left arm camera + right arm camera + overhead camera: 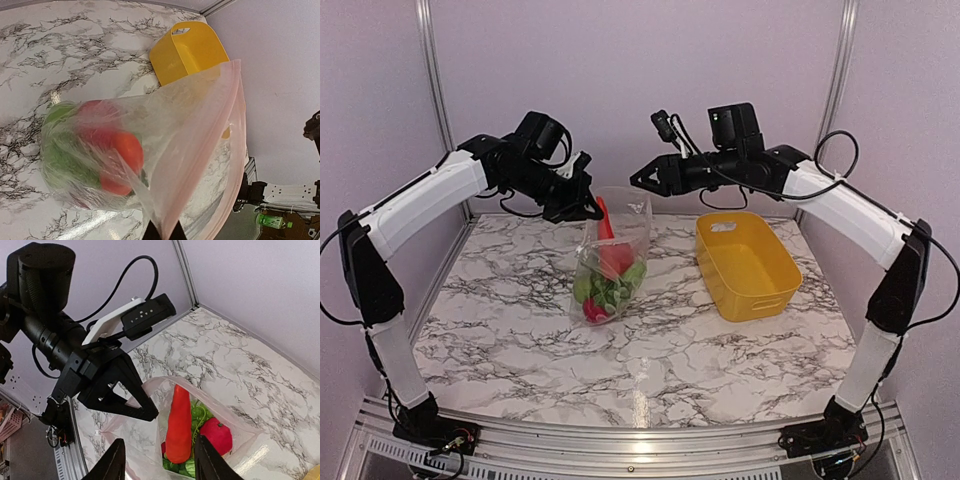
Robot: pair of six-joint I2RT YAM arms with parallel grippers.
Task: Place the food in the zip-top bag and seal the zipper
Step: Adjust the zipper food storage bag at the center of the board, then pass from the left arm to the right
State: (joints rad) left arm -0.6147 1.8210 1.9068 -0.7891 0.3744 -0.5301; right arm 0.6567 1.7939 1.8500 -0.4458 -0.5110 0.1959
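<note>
The clear zip-top bag [613,262] hangs with its bottom on the marble table, mouth up and open. Inside is the food: a long red-orange piece [178,424] standing upright, a red fruit [216,436] and green pieces [65,165]. My left gripper [584,206] is shut on the bag's mouth edge and holds it up; its tips [164,233] pinch the film by the pinkish zipper strip [206,137]. My right gripper [640,181] is open and empty, just above the bag's mouth, its fingers [114,461] pointing nearly level from the right.
A yellow basket [746,264] stands on the table right of the bag, with nothing inside; it also shows in the left wrist view [190,50]. The back wall and frame posts are close behind both grippers.
</note>
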